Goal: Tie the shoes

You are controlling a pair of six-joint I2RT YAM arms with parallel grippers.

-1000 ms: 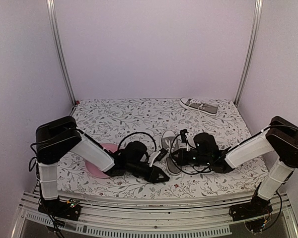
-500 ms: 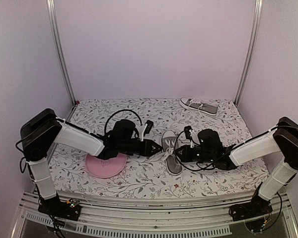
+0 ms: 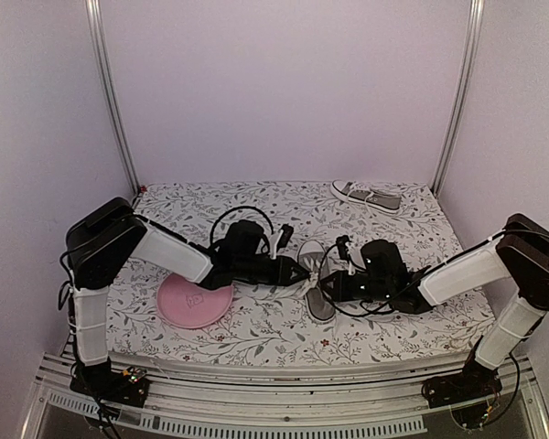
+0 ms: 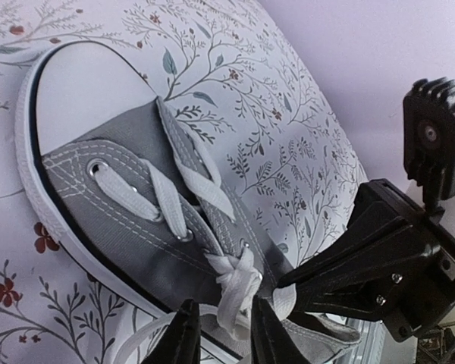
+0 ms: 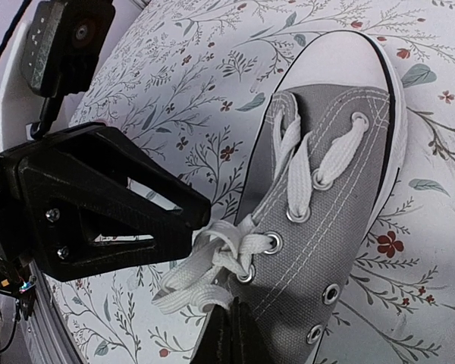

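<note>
One grey shoe point(image 3: 315, 294) with a white toe cap lies mid-table between my two grippers, also seen as the shoe point(image 4: 129, 212) and the shoe point(image 5: 326, 220). Its white lace point(image 4: 239, 284) is knotted at the upper eyelets. My left gripper point(image 4: 224, 305) is open, its fingers standing either side of a hanging lace strand. A flattened loop of the lace point(image 5: 193, 284) runs into my right gripper point(image 5: 229, 309), which is shut on it. The second shoe point(image 3: 367, 196) lies at the back right, laced, away from both arms.
A round pink plate point(image 3: 194, 304) lies left of the shoe, in front of the left arm's forearm. The left gripper point(image 3: 299, 273) and the right gripper point(image 3: 323, 284) nearly touch over the shoe. Side walls and metal posts close in the flowered table point(image 3: 256, 343).
The left arm swung from the table's front by the plate, back and left, then in to the shoe's laces, its jaws a little wider. The right gripper stayed shut beside the shoe.
</note>
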